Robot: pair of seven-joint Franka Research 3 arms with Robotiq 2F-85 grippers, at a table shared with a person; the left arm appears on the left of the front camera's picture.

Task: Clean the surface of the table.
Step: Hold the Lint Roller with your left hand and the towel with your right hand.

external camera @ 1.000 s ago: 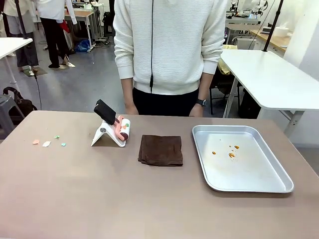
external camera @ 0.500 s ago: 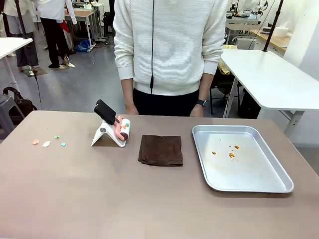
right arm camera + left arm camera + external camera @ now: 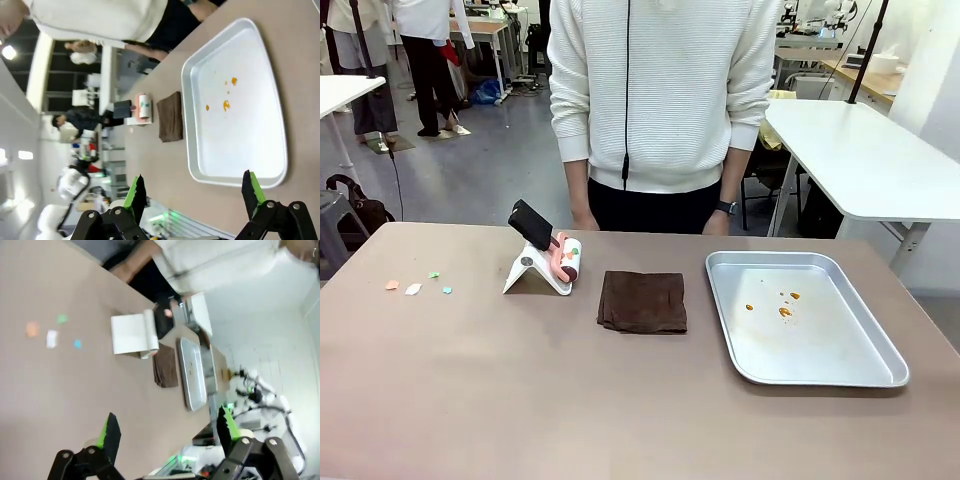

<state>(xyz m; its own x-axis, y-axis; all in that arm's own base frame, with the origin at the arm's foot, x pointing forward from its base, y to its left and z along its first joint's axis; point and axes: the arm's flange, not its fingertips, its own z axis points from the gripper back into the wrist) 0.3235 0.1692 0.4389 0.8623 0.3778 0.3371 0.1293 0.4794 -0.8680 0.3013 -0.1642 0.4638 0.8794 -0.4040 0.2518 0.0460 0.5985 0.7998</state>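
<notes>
Near the left edge of the worktop [image 3: 620, 420] sit the culprits, a small scatter of coloured scraps [image 3: 417, 285] in orange, white and green, loose on the bare greyish-brown surface. Toward the far edge, left of centre, a small roller [image 3: 567, 259] is propped on a white stand [image 3: 528, 272]. Just beside it, around the middle, lies a folded brown cloth [image 3: 642, 301]. Over on the right side a metal tray [image 3: 820, 355] holds a few orange crumbs [image 3: 782, 305]. A person [image 3: 660, 100] stands at the far edge, arms down, taking no part.

Both arms are held off to the sides, out of the front view. The left hand [image 3: 167, 426] is spread wide with nothing between its green pads, looking down along the scraps toward the stand. The right hand [image 3: 193, 189] is just as wide and just as empty, held back from the tray.

My read: the cleaning has not begun, and this is the opening step, choosing a tool. The next move calls for one hand to drop onto the cloth or the roller, get a firm pinch, then carry it across to the left edge. The scraps look light and likely to skid, so a flat, steady sweep seems wiser than a quick one.
</notes>
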